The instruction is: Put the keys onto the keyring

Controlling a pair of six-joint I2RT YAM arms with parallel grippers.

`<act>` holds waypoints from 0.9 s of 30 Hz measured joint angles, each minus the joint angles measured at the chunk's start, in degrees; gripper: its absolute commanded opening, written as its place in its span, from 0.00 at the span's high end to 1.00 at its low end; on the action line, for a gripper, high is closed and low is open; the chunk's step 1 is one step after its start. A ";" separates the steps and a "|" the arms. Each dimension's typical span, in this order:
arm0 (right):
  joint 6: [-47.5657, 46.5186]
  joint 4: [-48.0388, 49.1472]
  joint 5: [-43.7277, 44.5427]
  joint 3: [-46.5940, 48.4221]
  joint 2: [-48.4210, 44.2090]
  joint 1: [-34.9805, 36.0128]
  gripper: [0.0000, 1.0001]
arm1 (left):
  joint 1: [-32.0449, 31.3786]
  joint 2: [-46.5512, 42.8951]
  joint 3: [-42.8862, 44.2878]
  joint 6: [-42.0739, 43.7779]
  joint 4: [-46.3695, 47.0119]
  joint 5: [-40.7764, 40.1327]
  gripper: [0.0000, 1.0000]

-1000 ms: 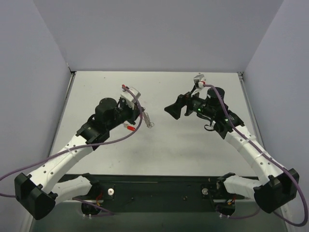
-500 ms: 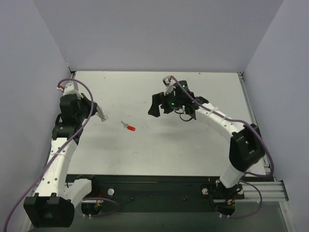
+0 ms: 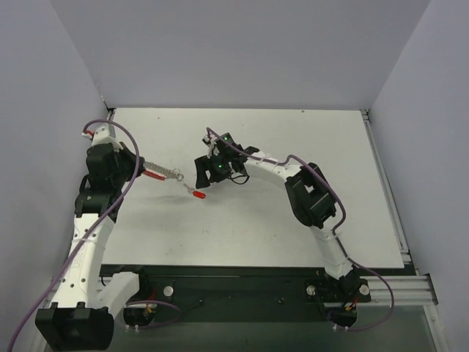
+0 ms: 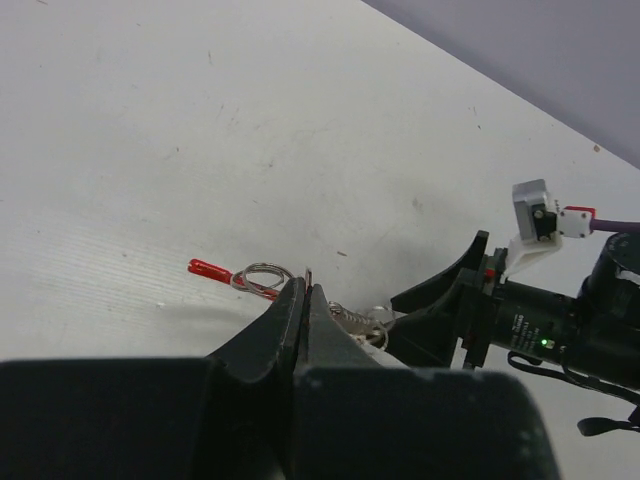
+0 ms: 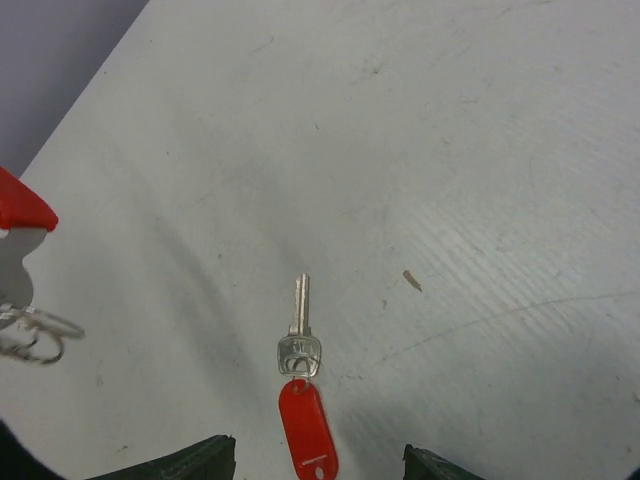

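Silver key [image 5: 299, 335] with red tag [image 5: 305, 420] flat on table [image 5: 480, 150], lower centre of frame; my right claw [image 5: 315, 455] spread wide, empty; left claw [image 4: 306, 290] pinched tight on keyring [image 4: 262, 278].

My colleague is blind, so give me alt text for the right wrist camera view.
A single silver key with a red tag lies flat on a white table. Thin metal rings show at the left edge.

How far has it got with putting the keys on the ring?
Done: the keyring is clamped in the shut left end effector. In hand: the open right end effector hovers over the loose key. Left: that key lies ungripped on the table and must be lifted and threaded on.
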 measured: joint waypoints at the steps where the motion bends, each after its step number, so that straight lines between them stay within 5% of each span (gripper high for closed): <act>1: -0.04 -1.03 0.52 1.84 1.27 0.79 0.34 | 0.00 0.00 0.26 0.24 -0.11 0.09 1.00; 15: -1.27 -5.05 7.50 12.07 9.38 6.93 0.48 | 0.00 -1.90 1.57 2.84 -1.68 -0.17 1.00; 27: -1.42 -3.17 9.22 9.68 8.92 6.67 0.83 | 0.00 -2.56 1.57 3.89 -1.66 -0.31 1.00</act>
